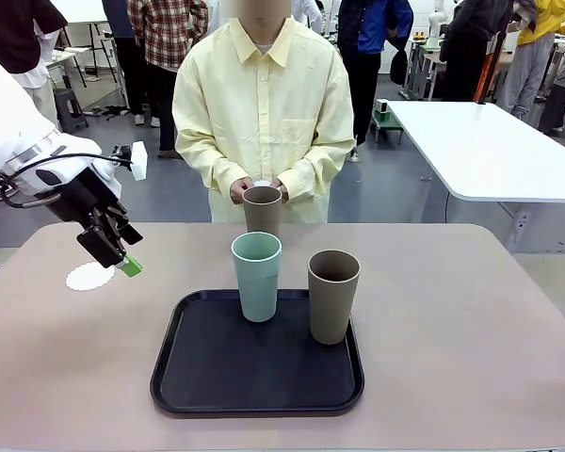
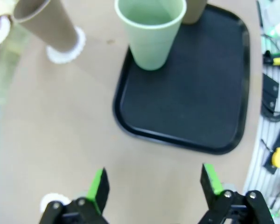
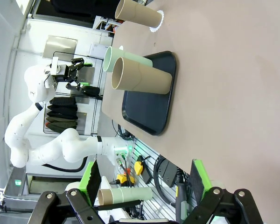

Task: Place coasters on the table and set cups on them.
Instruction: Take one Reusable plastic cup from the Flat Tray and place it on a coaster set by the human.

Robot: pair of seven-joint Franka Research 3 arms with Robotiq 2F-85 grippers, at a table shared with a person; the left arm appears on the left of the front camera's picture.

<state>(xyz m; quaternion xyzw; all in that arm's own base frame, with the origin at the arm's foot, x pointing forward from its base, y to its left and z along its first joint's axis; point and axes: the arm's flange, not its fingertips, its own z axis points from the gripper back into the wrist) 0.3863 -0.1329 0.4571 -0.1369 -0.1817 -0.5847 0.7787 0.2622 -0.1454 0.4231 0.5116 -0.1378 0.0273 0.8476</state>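
Black tray point(image 1: 217, 369) holds the mint cup point(image 1: 256, 276) and one brown cup point(image 1: 332, 295), both empty. The second brown cup point(image 1: 262, 209) stands on a coaster point(image 2: 60, 55) on the table point(image 1: 452, 330) past the tray. Left gripper point(image 2: 154, 173) and right gripper point(image 3: 146, 166) are both spread apart with nothing in them, and a bare coaster point(image 1: 88, 277) lies just beside the left one.
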